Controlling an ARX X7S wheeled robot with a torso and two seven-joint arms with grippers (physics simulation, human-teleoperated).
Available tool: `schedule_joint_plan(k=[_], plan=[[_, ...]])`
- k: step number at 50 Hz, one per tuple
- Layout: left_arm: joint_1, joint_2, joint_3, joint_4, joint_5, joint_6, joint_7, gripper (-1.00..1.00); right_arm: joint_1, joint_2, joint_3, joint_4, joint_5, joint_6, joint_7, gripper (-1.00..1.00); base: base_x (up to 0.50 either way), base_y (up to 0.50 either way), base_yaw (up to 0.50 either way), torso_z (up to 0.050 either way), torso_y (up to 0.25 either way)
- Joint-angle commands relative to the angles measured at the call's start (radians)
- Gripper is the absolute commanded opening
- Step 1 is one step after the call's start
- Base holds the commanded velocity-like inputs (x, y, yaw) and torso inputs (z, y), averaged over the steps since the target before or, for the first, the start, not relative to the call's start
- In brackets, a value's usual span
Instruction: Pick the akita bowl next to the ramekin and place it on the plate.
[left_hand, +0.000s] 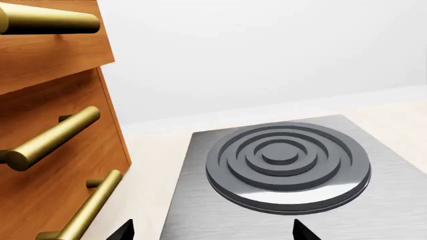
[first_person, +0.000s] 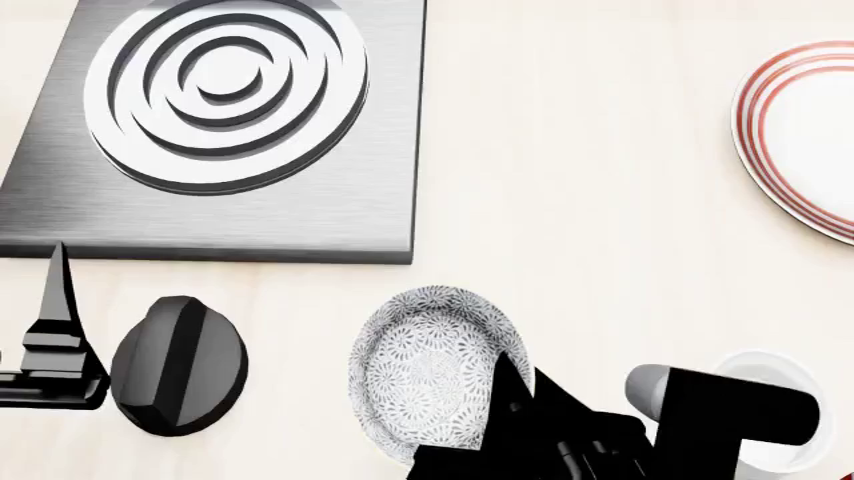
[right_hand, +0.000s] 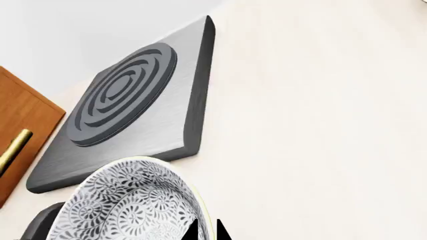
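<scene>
The akita bowl (first_person: 430, 375), grey-white with a dark floral pattern, is near the front of the counter in the head view and looks tilted. My right gripper (right_hand: 208, 231) is shut on its rim (right_hand: 200, 210), one fingertip inside the bowl and one outside. Right of the bowl stands the white ramekin (first_person: 767, 360), mostly hidden behind my right arm. The plate (first_person: 807, 140) with red rings lies at the far right, cut off by the view's edge. My left gripper (left_hand: 213, 232) is open and holds nothing, above the near edge of the steel hob.
A brushed steel hob (first_person: 374, 200) with a ringed burner (first_person: 227, 85) lies at the far left. A black knob (first_person: 180, 365) sits in front of it, left of the bowl. Wooden drawers (left_hand: 40, 60) with brass handles (left_hand: 53, 140) stand beside the hob.
</scene>
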Motion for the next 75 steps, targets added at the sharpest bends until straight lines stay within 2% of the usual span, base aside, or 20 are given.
schedule_joint_plan(k=[1,13,36,75], plan=[[-0.001,-0.003,0.001,0.001,-0.004,0.001,-0.002,1.0,0.069,-0.001,0.051,-0.03,0.134,0.05,0.088,-1.0,0.0,0.0,0.0,0.0,0.0],[0.003,-0.006,0.0,-0.005,-0.005,0.009,-0.005,1.0,0.134,-0.005,0.037,-0.002,0.16,0.027,0.123,-1.0,0.0,0.0,0.0,0.0,0.0],[0.006,-0.009,0.008,-0.018,-0.006,0.021,-0.008,1.0,0.256,0.03,-0.035,0.174,0.053,-0.103,0.067,-1.0,0.0,0.0,0.0,0.0,0.0],[0.002,-0.017,0.015,-0.033,-0.006,0.029,-0.018,1.0,0.41,0.123,-0.039,0.358,0.004,-0.169,0.073,-1.0,0.0,0.0,0.0,0.0,0.0]])
